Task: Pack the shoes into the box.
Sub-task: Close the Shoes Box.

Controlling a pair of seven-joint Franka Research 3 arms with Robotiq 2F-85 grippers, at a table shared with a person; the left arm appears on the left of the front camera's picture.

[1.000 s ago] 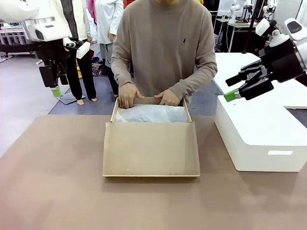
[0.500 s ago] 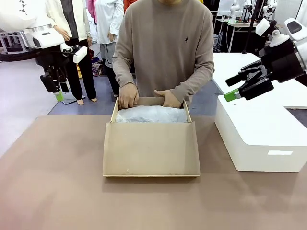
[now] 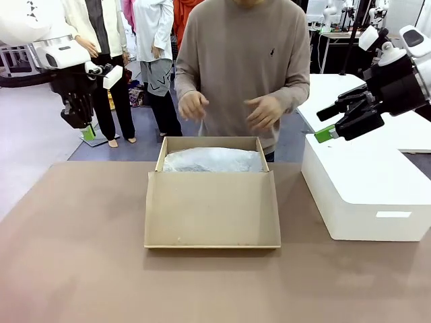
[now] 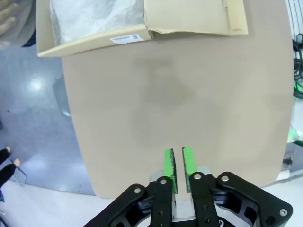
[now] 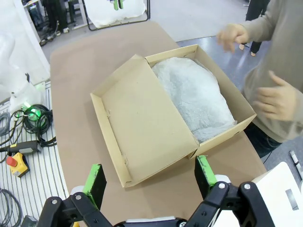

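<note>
The box lies open at the table's middle, its flap lid folded toward me. Crinkled white tissue paper mounds inside it. The shoes are hidden or out of view. My left gripper hangs high at the far left, well away from the box. In the left wrist view, the left gripper has its green pads almost together with nothing between them, and the box lies far ahead. My right gripper is held high at the right. The right wrist view has the right gripper wide open with the box ahead of it.
A person stands at the far side with both hands raised above the box's far wall. A large white block sits on the table at the right. Bare brown tabletop spreads to the left and front.
The person's hands have lifted off the box's far wall. My left gripper has closed its fingers from wide open to nearly together. The right arm has not moved.
</note>
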